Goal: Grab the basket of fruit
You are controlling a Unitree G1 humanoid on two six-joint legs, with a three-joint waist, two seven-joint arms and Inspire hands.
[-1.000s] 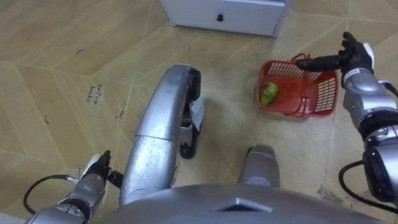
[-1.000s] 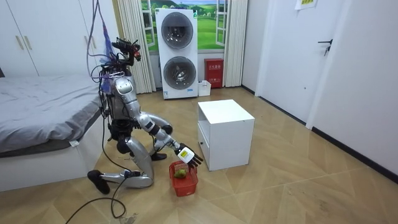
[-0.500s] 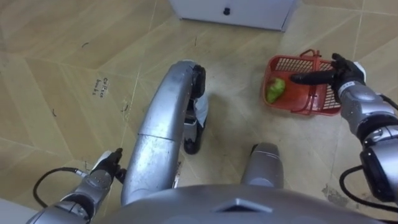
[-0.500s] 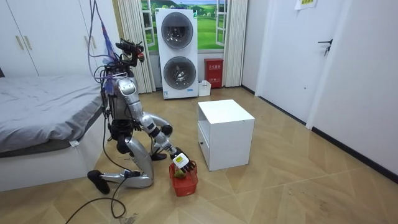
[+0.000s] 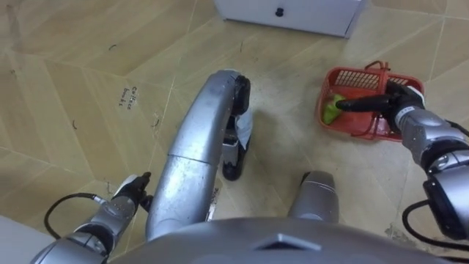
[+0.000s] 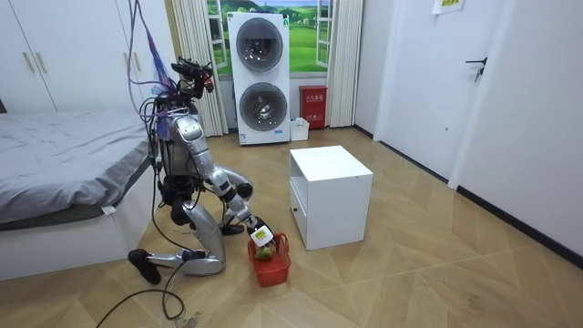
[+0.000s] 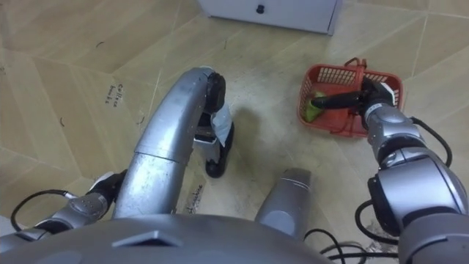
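Note:
A red plastic fruit basket (image 5: 364, 126) stands on the wooden floor at my right front, close to a white cabinet. A green fruit (image 5: 333, 110) lies in its left end. My right hand (image 5: 399, 106) lies low over the basket beside its raised handle (image 5: 378, 68), open, with straight fingers reaching left across the basket above the fruit. In the room view I kneel on the floor with my right hand (image 6: 260, 234) down at the basket (image 6: 271, 261). My left hand (image 5: 128, 192) hangs low beside my left thigh, fingers relaxed and holding nothing.
The white cabinet (image 6: 330, 196) with a drawer knob (image 5: 279, 12) stands just beyond the basket. A bed (image 6: 64, 173) is behind me at the room view's left. Stacked washing machines (image 6: 260, 77) stand at the far wall. Open floor lies to the room view's right.
My right hand has come down from above the basket's far right rim to lie low across the basket. The eye view has shifted as my head moved.

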